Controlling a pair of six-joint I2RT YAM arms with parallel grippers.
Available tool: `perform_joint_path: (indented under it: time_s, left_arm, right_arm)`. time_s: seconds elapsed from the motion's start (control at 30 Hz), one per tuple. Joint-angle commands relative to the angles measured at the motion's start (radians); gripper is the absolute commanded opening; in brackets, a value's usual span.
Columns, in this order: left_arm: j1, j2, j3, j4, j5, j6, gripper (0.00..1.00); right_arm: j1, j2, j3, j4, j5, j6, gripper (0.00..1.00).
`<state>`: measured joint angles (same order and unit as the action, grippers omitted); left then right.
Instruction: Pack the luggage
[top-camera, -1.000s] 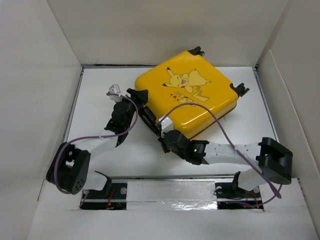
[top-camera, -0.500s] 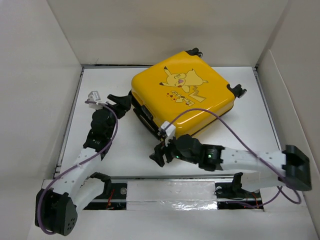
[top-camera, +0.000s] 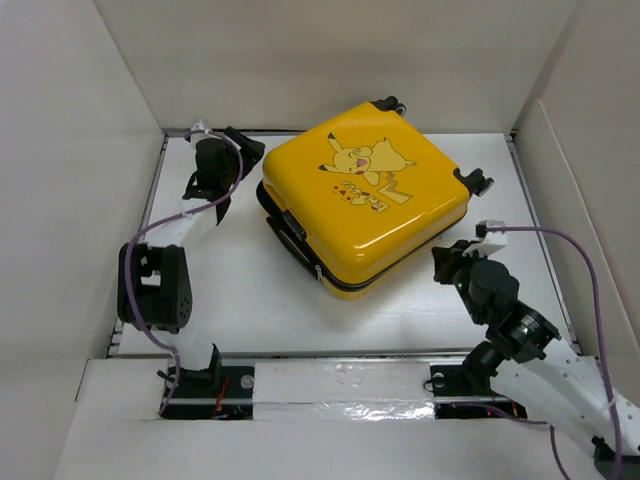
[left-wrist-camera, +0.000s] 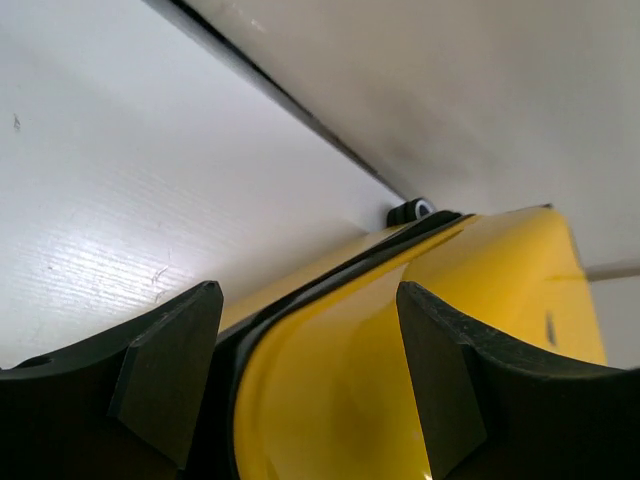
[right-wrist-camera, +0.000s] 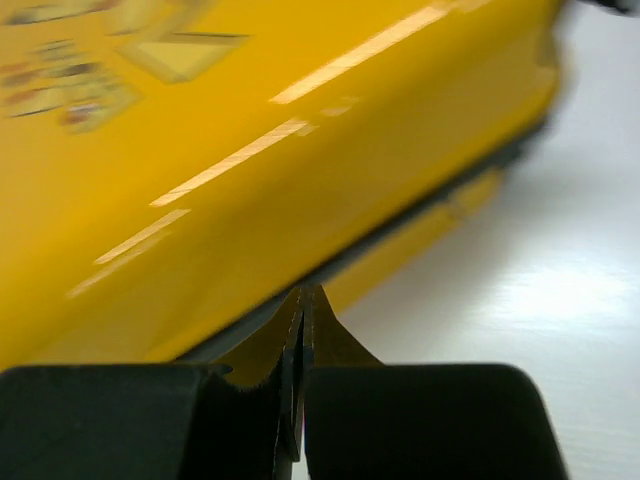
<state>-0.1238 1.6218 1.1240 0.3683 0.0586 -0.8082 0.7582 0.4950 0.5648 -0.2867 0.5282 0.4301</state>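
Note:
The yellow Pikachu luggage (top-camera: 365, 195) lies closed and flat on the white table, its black zipper trim around the edge. My left gripper (top-camera: 250, 152) is at its back left corner. In the left wrist view it (left-wrist-camera: 310, 335) is open, and the luggage's rounded corner (left-wrist-camera: 330, 400) lies between the fingers (left-wrist-camera: 165, 370). My right gripper (top-camera: 447, 262) is just off the luggage's front right side. In the right wrist view it (right-wrist-camera: 303, 300) is shut on nothing and points at the luggage's side (right-wrist-camera: 250, 150) near the zipper seam.
White walls box in the table (top-camera: 240, 290) at the back and on both sides. A black wheel (left-wrist-camera: 412, 210) shows by the back wall, and more wheels (top-camera: 480, 180) stick out at the right corner. A foil-taped rail (top-camera: 340, 385) runs along the near edge.
My left arm swung from the luggage's left side to its back left corner. My right arm pulled back from the front edge to the right side. The luggage shifted slightly.

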Motion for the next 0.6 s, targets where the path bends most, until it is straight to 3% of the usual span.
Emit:
perform_joint_path:
  time_s: [0.0, 0.17, 0.2, 0.33, 0.4, 0.57]
  left_arm:
    - [0.001, 0.056, 0.065, -0.042, 0.087, 0.047, 0.68]
    - [0.001, 0.174, 0.154, -0.083, 0.151, 0.098, 0.67]
    - [0.001, 0.191, 0.172, -0.098, 0.167, 0.115, 0.67]
    - [-0.042, 0.239, 0.237, -0.158, 0.158, 0.179, 0.67]
    - [-0.042, 0.233, 0.214, -0.137, 0.168, 0.17, 0.67]
    - [-0.062, 0.094, -0.088, 0.125, 0.201, 0.057, 0.65]
  right_arm:
    - [-0.172, -0.03, -0.037, -0.059, 0.043, -0.007, 0.0]
    - [-0.481, 0.023, -0.086, 0.078, -0.135, -0.102, 0.0]
    - [-0.528, 0.058, -0.088, 0.16, -0.233, -0.119, 0.0]
    - [-0.716, 0.324, -0.03, 0.326, -0.499, -0.145, 0.0]
    - [-0.749, 0.481, 0.022, 0.427, -0.648, -0.142, 0.0]
    - [-0.668, 0.726, 0.206, 0.469, -0.728, -0.181, 0.0]
